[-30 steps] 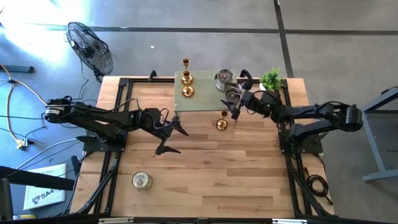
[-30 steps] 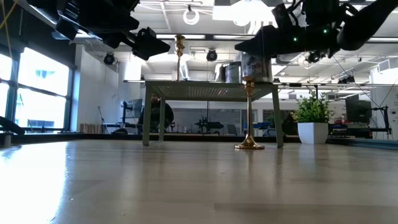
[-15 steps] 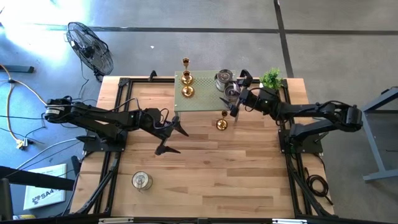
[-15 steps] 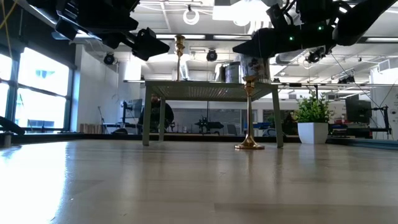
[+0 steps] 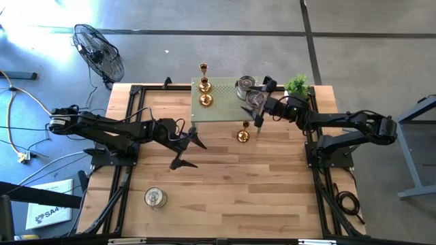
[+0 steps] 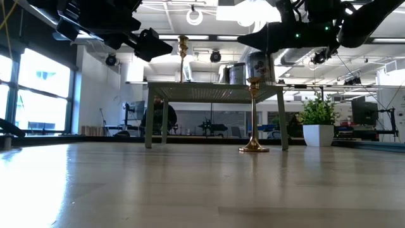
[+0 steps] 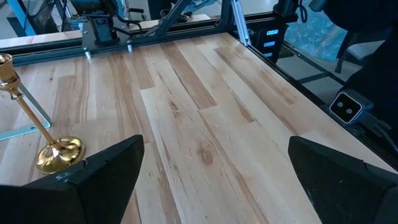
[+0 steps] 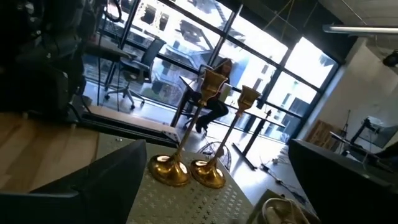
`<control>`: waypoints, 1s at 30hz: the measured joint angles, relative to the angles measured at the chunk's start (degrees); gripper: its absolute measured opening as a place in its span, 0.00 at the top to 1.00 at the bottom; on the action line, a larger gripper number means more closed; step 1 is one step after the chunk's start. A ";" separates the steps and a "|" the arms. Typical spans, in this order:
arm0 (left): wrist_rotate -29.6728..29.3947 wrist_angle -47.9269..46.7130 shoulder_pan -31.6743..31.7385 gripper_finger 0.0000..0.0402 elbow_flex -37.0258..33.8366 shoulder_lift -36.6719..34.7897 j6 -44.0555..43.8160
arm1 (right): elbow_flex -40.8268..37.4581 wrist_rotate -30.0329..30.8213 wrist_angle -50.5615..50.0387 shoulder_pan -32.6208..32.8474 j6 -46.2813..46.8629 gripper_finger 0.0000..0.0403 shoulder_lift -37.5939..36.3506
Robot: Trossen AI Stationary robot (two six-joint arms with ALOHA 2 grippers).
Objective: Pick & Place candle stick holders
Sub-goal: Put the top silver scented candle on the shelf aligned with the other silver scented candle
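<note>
A green perforated platform [image 5: 221, 109] stands at the table's far middle. Two gold holders [image 5: 204, 86] [image 5: 204, 100] stand on its left part; they also show in the right wrist view [image 8: 166, 168]. Two silver jars [image 5: 244, 86] [image 5: 255, 99] stand on its right part. My right gripper [image 5: 263, 102] hangs open over the nearer jar [image 6: 259, 65], its fingers wide apart; I see no touch. A third gold holder [image 5: 243, 135] stands on the table by its round base, in front of the platform. A third silver jar [image 5: 155, 198] stands near the front left. My left gripper [image 5: 192, 154] is open and empty over the table's middle.
A small green potted plant [image 5: 297, 85] stands at the far right corner, just beyond my right arm. A floor fan [image 5: 99, 51] stands off the table's far left. Bare wood lies across the table's middle and near part [image 7: 205, 124].
My right gripper has risen a little and gone slightly toward the table's far edge above the platform, its fingers staying wide apart. My left arm has kept still.
</note>
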 joint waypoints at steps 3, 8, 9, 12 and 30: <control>0.00 0.00 0.00 0.02 0.01 0.00 0.24 | 0.00 -1.50 -0.08 0.06 0.18 0.04 0.00; -0.04 0.00 0.00 0.02 0.00 0.00 1.11 | 0.00 -5.50 0.40 0.08 2.62 0.04 0.00; -0.12 -0.01 0.00 0.02 0.01 0.00 1.35 | 0.00 -6.44 0.76 0.08 2.80 0.04 0.00; -0.24 -0.02 0.00 0.02 0.01 0.00 1.44 | 0.00 -8.67 1.22 0.22 3.01 0.04 0.00; -0.17 -0.36 0.00 0.02 0.02 0.00 1.51 | 0.00 -19.31 8.95 5.97 3.05 0.04 -0.02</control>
